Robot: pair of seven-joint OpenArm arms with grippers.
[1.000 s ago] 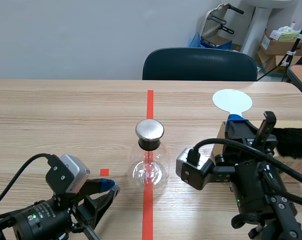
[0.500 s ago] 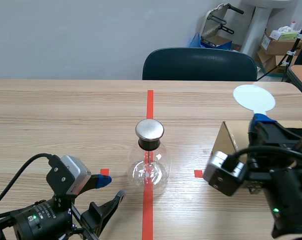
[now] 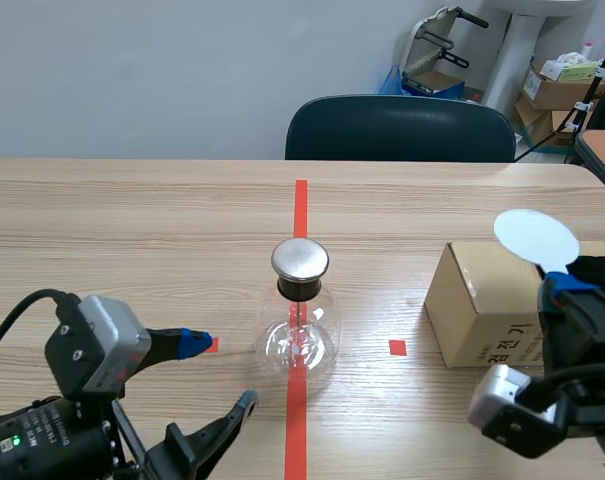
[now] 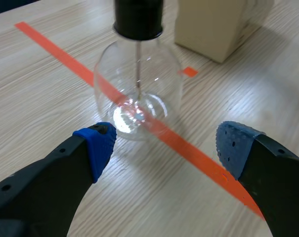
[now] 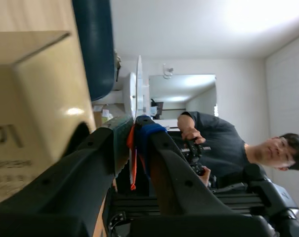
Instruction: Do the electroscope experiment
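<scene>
The electroscope, a clear glass flask (image 3: 300,335) with a black stopper and a round metal cap (image 3: 300,259), stands on the red tape line at the table's middle. My left gripper (image 3: 220,372) is open just left of it, near the front edge. In the left wrist view the flask (image 4: 138,94) stands just ahead of the gripper (image 4: 164,148), whose blue pads (image 4: 97,143) are wide apart. My right gripper (image 3: 567,285) is shut on the stem of a white disc (image 3: 535,238), held flat at the far right. The disc (image 5: 139,89) shows edge-on between the shut fingers (image 5: 137,123).
A cardboard box (image 3: 482,305) sits right of the flask, beside my right arm; it shows as the box (image 4: 218,24) beyond the flask and the box (image 5: 30,98) beside the right gripper. A dark blue chair (image 3: 400,128) stands behind the table. A person (image 5: 213,148) appears in the right wrist view.
My left gripper has opened from nearly shut to wide apart. The right arm has swung to the right with the white disc, uncovering the cardboard box.
</scene>
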